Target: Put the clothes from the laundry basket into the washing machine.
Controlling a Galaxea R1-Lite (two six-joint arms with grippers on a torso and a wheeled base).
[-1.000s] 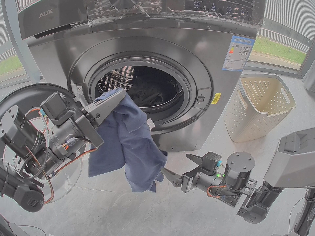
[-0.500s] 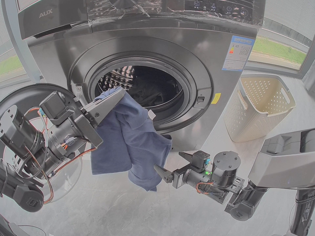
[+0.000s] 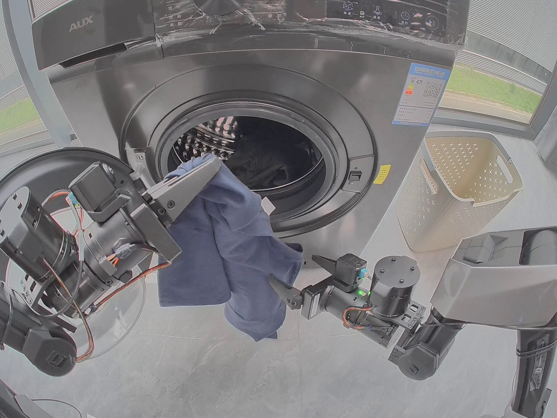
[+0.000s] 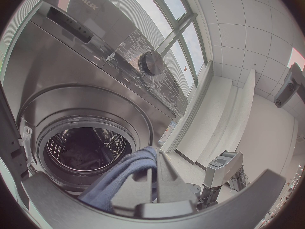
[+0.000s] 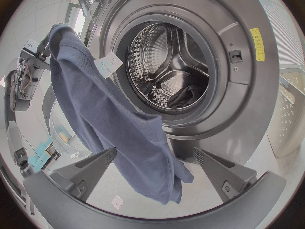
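Under left pincer (image 3: 210, 167), shirt (image 3: 232, 245) hangs, apparently clamped

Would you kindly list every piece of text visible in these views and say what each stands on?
"AUX": on the upper left panel of the washing machine.
Blue sticker, machine front: print too small to read.
Yellow sticker, beside the door opening: too small to read.
Control panel: symbols and captions too small to read.
White tag on the blue garment: print blurred.
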